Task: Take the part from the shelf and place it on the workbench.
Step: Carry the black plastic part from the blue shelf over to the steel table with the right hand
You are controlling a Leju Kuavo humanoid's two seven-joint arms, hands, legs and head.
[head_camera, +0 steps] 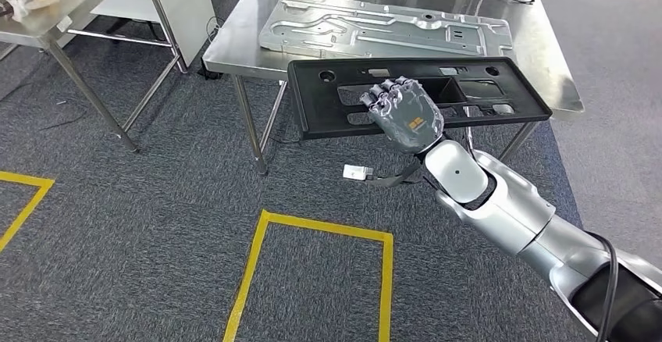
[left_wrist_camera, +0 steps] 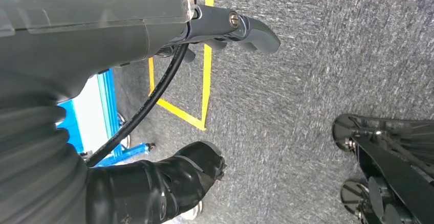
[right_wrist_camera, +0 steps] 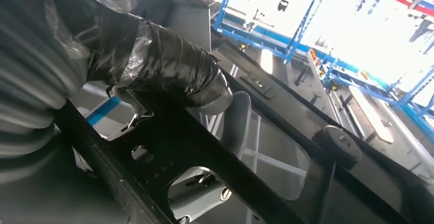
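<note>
A humanoid robot's right hand [head_camera: 406, 114] grips a long black plastic panel [head_camera: 419, 96] through one of its middle cut-outs, fingers curled over the edge of the opening. The panel hangs level at the front edge of a steel table [head_camera: 546, 53]; its far long side overlaps the tabletop, while its near side and left end jut out over the grey carpet [head_camera: 156, 201]. Whether it already rests on the steel or is just above it cannot be told from the head view. In the right wrist view, the taped thumb [right_wrist_camera: 169, 70] presses on the panel's dark frame [right_wrist_camera: 204, 157], confirming a firm hold.

A large pressed sheet-metal plate [head_camera: 382, 26] lies on the table just behind the panel, taking up much of the surface. Yellow floor tape [head_camera: 312, 229] marks a box on the carpet in front of the table.

The left hand [left_wrist_camera: 230, 29] hangs beside the body over the carpet, holding nothing; its fingers appear loosely extended.

The carrying step looks finished and the placing step is in hand. The next move likely calls for pushing the panel further onto the table so it cannot tip off the front edge, keeping it short of the metal plate, and then loosening the fingers out of the cut-out.
</note>
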